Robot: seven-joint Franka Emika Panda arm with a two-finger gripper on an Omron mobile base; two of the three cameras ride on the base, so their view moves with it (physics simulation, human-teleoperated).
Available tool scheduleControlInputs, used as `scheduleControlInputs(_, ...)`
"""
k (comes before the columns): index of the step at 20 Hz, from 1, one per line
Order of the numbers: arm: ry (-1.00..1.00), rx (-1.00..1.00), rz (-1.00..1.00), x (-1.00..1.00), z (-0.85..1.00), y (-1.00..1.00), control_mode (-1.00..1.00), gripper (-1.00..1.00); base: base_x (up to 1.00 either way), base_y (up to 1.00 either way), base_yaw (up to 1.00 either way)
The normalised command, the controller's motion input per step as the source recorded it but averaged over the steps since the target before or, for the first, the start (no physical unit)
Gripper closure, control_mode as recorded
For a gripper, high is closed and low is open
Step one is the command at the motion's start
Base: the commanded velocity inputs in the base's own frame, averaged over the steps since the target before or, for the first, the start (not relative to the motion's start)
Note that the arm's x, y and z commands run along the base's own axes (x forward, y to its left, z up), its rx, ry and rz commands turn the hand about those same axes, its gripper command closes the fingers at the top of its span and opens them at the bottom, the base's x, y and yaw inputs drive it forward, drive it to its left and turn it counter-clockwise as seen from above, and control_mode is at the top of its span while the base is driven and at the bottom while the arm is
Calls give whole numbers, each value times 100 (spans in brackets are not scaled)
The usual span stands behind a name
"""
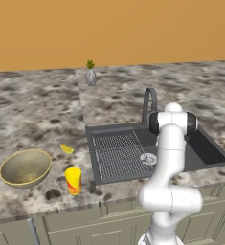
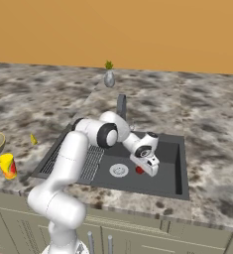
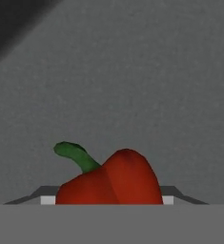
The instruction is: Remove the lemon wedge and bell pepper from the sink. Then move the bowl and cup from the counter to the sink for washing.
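- The pincer (image 2: 146,169) is low inside the sink (image 2: 172,186), and its jaws stand on either side of the bell pepper (image 3: 111,178); in the hand view the finger tips (image 3: 47,200) peek out at 8 and 4 o'clock of the pepper, just beside it. Whether they press on it I cannot tell.
- The bell pepper is glossy red with a curved green stem at its 11 o'clock, lying on the dark grey sink floor; in the right base view it is a small red spot beside the pincer, at 3 o'clock of the round drain (image 2: 119,170).
- On the tabletop (image 1: 37,110), at 9 o'clock of the sink, the yellow cup (image 1: 73,180) stands upright nearest the front edge.
- The olive-gold bowl (image 1: 25,167) sits near the cup, at its 10 o'clock.
- The lemon wedge (image 1: 66,149) lies on the tabletop beyond the cup, between bowl and sink.
- The grey faucet (image 1: 149,103) arches behind the basin.
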Motion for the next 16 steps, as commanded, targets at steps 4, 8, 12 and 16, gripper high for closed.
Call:
scheduleControlInputs(4,0,3,0,-19,3,0,-100,100,0,0,0)
scheduleControlInputs(8,-5,0,0,-13,19,1,-100,100,0,0,0)
scheduleControlInputs(12,-9,0,0,-17,25,0,-100,100,0,0,0)
scheduleControlInputs(16,-14,0,0,-19,25,1,-100,100,0,0,0)
